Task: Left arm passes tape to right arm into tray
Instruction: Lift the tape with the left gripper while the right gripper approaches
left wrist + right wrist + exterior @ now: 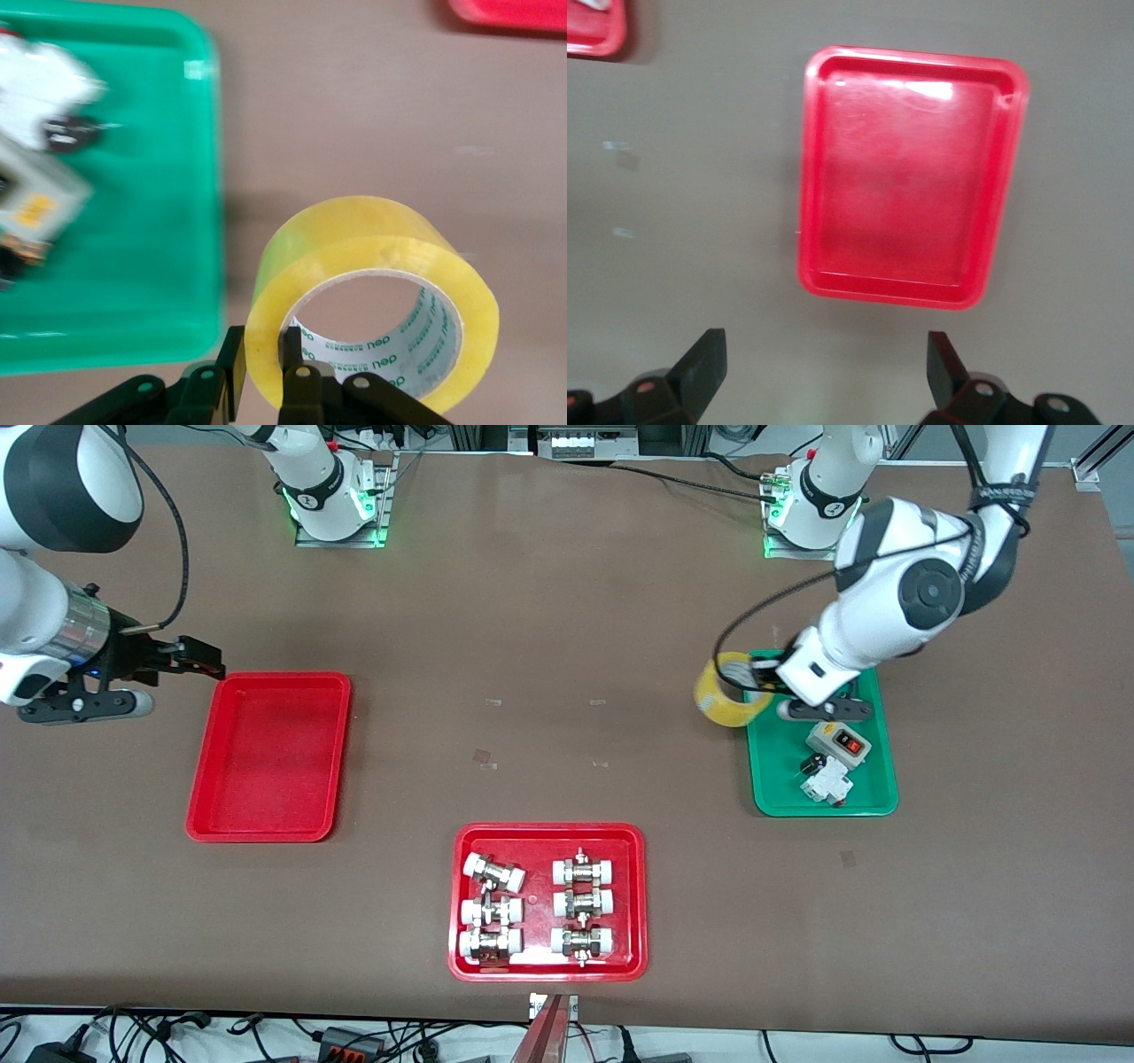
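The yellow tape hangs well above the table, beside the green tray's rim. My left gripper is shut on the tape. In the left wrist view the left gripper pinches the wall of the tape, with one finger inside the pale core and one outside. My right gripper hovers over the table, open and holding nothing, beside the plain red tray at the right arm's end. The right wrist view shows the right gripper with its fingers wide apart and the bare tray ahead of them.
A green tray under the left arm holds a grey switch box and a white breaker. A wider red tray with several white-capped metal fittings lies nearest the front camera, mid-table. Brown tabletop separates the trays.
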{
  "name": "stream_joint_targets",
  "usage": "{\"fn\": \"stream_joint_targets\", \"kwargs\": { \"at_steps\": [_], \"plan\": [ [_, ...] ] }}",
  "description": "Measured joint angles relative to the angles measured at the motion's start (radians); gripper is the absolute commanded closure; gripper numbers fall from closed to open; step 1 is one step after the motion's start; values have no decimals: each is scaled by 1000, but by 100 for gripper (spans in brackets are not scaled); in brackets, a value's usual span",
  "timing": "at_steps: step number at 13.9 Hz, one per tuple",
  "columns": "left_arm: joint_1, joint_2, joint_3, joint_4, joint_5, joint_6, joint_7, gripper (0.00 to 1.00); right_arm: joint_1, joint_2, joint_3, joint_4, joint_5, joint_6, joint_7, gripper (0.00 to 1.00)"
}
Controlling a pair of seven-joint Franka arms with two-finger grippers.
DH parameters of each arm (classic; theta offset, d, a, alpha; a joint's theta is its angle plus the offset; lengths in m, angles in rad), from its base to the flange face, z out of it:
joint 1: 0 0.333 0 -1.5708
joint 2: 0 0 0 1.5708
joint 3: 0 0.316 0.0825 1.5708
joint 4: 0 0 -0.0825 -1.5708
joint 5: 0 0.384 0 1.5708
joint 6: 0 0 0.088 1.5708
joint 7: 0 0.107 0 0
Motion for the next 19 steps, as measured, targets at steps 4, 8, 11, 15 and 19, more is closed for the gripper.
{"fn": "stream_joint_targets", "kwargs": {
  "at_steps": [4, 8, 11, 15, 19],
  "plan": [
    [-6, 11, -134, 110, -129, -7, -162, 91, 16, 3, 1, 5, 140, -1, 0, 0],
    [-7, 47, -227, 216, -266, 2, -261, 90, 34, 28, 2, 5, 337, -1, 0, 0],
    [-7, 74, -254, 273, -329, 71, -328, 90, 35, 41, 3, 8, 450, -1, -1, 0],
    [-6, 101, -254, 283, -388, 118, -329, 90, 65, 41, 6, 16, 635, -3, -2, 0],
    [-6, 103, -254, 285, -397, 119, -330, 90, 146, 49, 10, 72, 769, -2, -1, 0]
  ]
}}
